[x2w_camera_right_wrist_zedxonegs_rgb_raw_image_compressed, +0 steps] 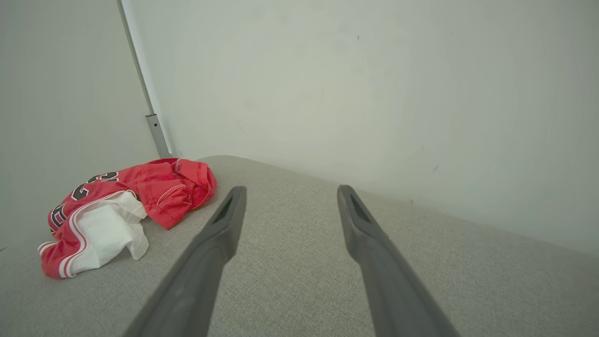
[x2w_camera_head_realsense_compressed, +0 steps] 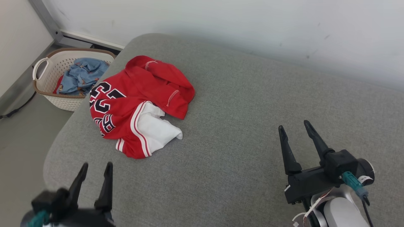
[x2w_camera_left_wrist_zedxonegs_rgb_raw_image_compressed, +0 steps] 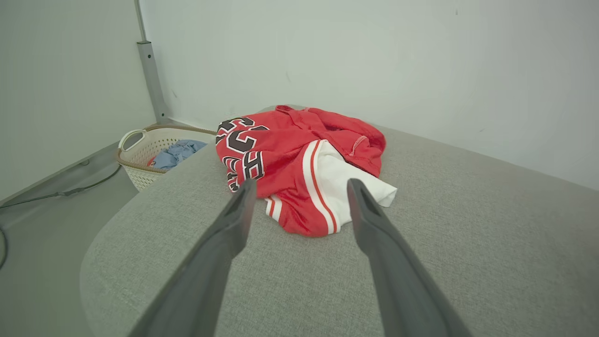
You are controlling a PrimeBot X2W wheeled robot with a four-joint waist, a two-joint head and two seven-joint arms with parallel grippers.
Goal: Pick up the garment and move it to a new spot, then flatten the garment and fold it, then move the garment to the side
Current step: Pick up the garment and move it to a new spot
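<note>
Head view: left hand and right hand wide open, empty; pickup not begun, left must reach the garment.

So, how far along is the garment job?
Nothing looks done: the red garment lies crumpled near the left edge of the grey padded surface. Nothing is in hand: left gripper and right gripper stand apart from it, jaws open. Pickup, flattening, folding, moving aside remain.

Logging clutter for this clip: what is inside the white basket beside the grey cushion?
The basket holds crumpled light-blue patterned fabric, with a red sliver at its lower left edge. Anything beneath the fabric, and the basket's bottom, is covered.
</note>
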